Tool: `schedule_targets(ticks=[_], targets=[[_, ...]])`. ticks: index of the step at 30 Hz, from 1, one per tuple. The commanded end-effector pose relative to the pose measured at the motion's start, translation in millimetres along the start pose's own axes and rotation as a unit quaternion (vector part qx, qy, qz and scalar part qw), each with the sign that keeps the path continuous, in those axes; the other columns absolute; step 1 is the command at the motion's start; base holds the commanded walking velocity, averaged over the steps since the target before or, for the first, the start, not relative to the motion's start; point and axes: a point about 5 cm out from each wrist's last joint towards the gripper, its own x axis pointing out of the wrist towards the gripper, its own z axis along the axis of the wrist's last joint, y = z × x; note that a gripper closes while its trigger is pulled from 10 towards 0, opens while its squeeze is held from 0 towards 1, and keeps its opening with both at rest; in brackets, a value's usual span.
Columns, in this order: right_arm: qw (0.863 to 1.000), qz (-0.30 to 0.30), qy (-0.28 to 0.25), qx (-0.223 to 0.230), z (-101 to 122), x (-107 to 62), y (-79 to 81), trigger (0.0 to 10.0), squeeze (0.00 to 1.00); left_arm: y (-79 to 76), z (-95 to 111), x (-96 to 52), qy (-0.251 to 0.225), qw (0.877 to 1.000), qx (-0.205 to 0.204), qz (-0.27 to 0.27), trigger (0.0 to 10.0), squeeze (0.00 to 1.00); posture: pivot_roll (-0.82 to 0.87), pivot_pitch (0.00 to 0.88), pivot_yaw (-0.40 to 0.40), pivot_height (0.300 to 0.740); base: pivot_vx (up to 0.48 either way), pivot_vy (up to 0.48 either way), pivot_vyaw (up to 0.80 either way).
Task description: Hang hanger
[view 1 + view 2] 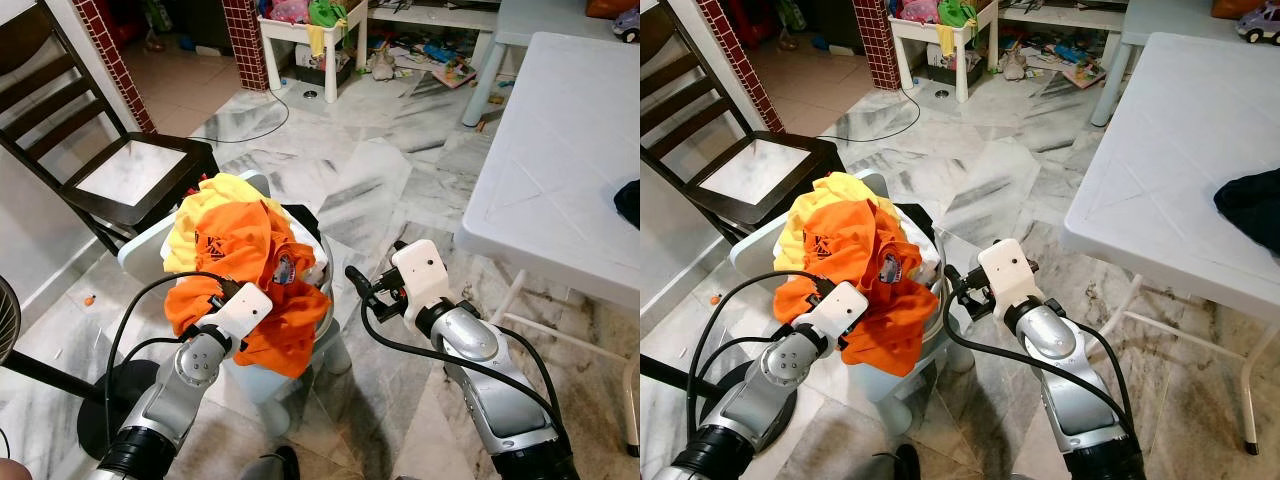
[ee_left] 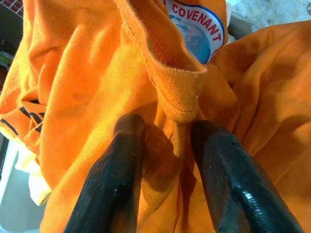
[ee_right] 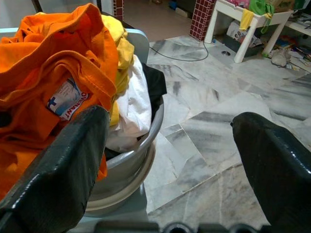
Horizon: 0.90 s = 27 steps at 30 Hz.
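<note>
A pale plastic laundry basket (image 1: 140, 250) stands on a pale blue plastic chair just in front of me, heaped with clothes. An orange shirt (image 1: 245, 255) with a round printed label (image 2: 197, 26) lies on top. Under it are a yellow garment (image 1: 228, 188) and a white one (image 3: 133, 111). My left gripper (image 2: 170, 126) is pushed into the orange shirt, its two black fingers closed on a fold of the collar hem. My right gripper (image 1: 362, 292) hovers beside the basket's right rim, open wide with nothing between its fingers (image 3: 73, 155).
A dark wooden chair (image 1: 130, 170) stands behind the basket on the left. A white table (image 1: 570, 170) with a dark cloth (image 1: 628, 200) fills the right. A black fan base (image 1: 130, 390) sits low left. A black cable (image 1: 250, 125) and toy clutter (image 1: 420, 55) lie farther back.
</note>
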Motion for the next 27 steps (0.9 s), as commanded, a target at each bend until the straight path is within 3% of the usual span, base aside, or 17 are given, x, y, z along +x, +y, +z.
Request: schedule_targets(ticks=[1, 15, 21, 27], targets=[[1.000, 0.009, -0.008, -0.001, 4, 0.9, 3.1, 10.0, 0.00, 1.6, -1, 0.9, 0.003, 1.000, 0.006, 0.001, 0.0, 0.00, -0.07, 0.133, 0.089, 0.740, 0.000, 0.000, 0.00], [1.000, 0.006, -0.009, -0.001, 5, 2.4, 2.5, 10.0, 0.00, 5.7, 3, 2.9, -0.009, 1.000, 0.010, 0.011, 0.0, 0.00, -0.07, 0.137, 0.091, 0.740, 0.000, 0.000, 0.00], [1.000, 0.016, -0.013, 0.002, 5, 0.4, 2.4, 10.0, 0.00, 12.1, 16, -3.1, -0.047, 0.998, -0.007, 0.032, 0.0, 0.00, -0.07, 0.128, 0.087, 0.740, 0.000, 0.000, 0.00], [1.000, 0.026, -0.011, 0.003, 3, -0.4, 2.9, 10.0, 0.00, 15.2, 36, -20.1, -0.106, 0.992, -0.045, 0.053, 0.0, 0.00, -0.06, 0.108, 0.082, 0.740, 0.000, 0.000, 0.00]])
